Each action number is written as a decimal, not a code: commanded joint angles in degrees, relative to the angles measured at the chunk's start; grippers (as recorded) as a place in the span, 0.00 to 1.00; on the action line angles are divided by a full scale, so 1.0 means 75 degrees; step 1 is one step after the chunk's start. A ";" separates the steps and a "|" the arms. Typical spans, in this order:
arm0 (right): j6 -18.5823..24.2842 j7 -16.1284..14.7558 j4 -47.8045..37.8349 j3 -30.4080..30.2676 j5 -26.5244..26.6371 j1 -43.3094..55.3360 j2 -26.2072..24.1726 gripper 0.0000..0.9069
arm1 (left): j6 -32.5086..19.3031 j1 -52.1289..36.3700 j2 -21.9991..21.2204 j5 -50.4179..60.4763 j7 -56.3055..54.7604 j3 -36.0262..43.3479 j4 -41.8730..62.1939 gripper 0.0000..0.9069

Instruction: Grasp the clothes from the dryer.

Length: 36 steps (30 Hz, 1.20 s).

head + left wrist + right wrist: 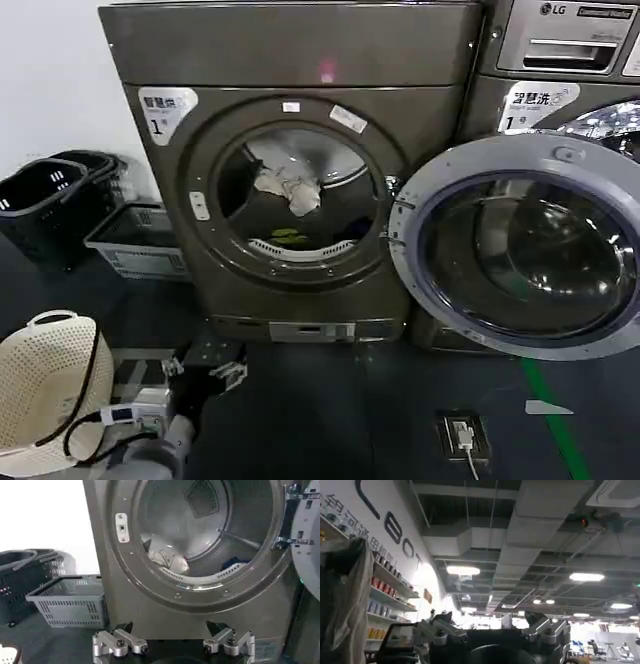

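Dark floor, white wall behind. Big bronze-grey front-loading dryer, glass door swung wide. Drum holds white cloth and yellow-green piece; left wrist cam catches the white and a dark blue one. My left pincer low out front, fingers apart. Right pincer apart too, aimed at ceiling.

Two front-loading machines, three cloth pieces in the drum, three baskets.
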 commanded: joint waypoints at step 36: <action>0.0208 0.0233 0.0032 0.0074 0.0655 -0.0009 0.0020 1.00 | 0.0375 0.0149 0.0020 0.0049 0.0048 0.0012 -0.0119 1.00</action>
